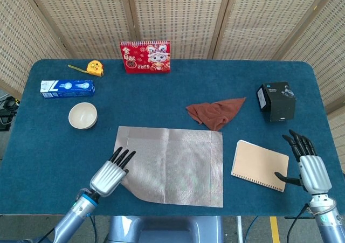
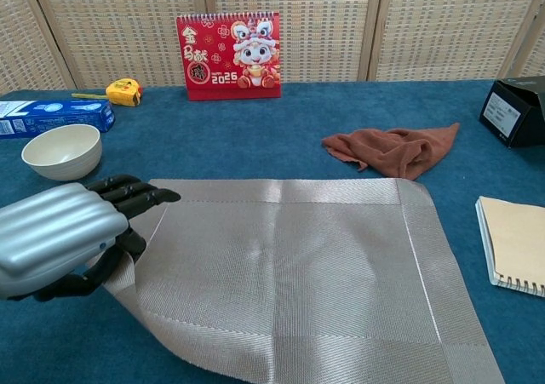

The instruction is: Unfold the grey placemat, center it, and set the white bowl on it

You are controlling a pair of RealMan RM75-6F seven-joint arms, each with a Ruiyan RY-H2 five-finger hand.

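On the blue worktop (image 1: 48, 146), a blue-and-white carton (image 1: 67, 88) whose lettering is too small to read lies at far left, a yellow tape measure (image 1: 95, 67) behind it and the white bowl (image 1: 82, 115) just in front, empty and upright, clear of the mat. The left robot hand (image 1: 110, 174) pinches the near-left corner of the grey mat (image 1: 178, 162), thumb tucked under the raised edge; the mat lies unfolded and nearly flat across the middle of the worktop. Behind stands a red desk calendar (image 1: 145, 56) marked "2026" with a cartoon figure. A rust cloth (image 1: 214, 111) sits just past the mat's far-right corner, a tan notebook (image 1: 260, 165) beside its right edge, a black box (image 1: 276, 101) further back. The right robot hand (image 1: 306, 166) rests empty, fingers spread, right of the notebook.
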